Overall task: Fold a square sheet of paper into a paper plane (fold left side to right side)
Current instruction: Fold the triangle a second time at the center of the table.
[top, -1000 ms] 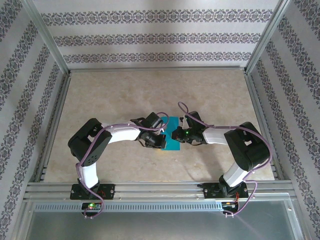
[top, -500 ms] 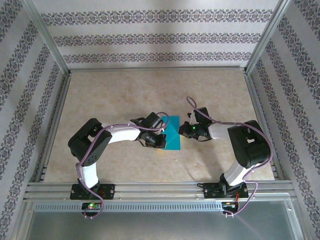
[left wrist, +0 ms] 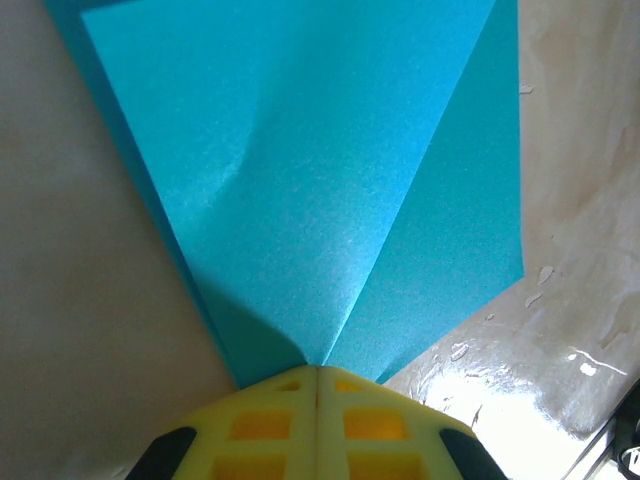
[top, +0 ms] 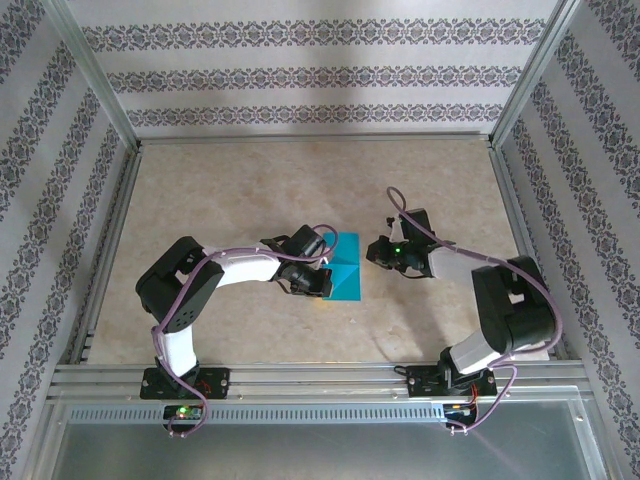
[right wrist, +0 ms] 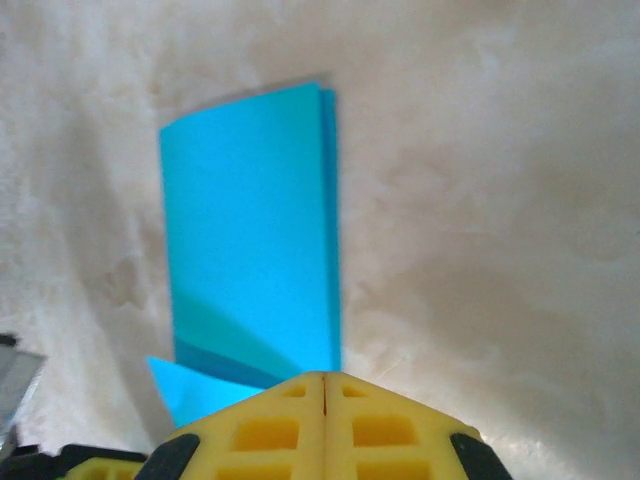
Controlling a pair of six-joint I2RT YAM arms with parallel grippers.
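beige marbled bench (top: pixel 230 190), centre: a thin teal-blue square sheet of paper (top: pixel 348 268) lies part-folded. left arm's fingers (left wrist: pixel 295 390), pressed together, touch its edge; right arm's fingers (right wrist: pixel 350 395) (likewise together) hover nearby. light and floppy, it likely wants pinching at a free corner.

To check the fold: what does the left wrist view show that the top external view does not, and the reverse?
Left wrist: the shut left gripper, yellow-tipped, at a corner of the teal paper, where a diagonal crease ends. Top external: the right gripper, apart from the paper on its right side. Both: the paper, folded, on the table.
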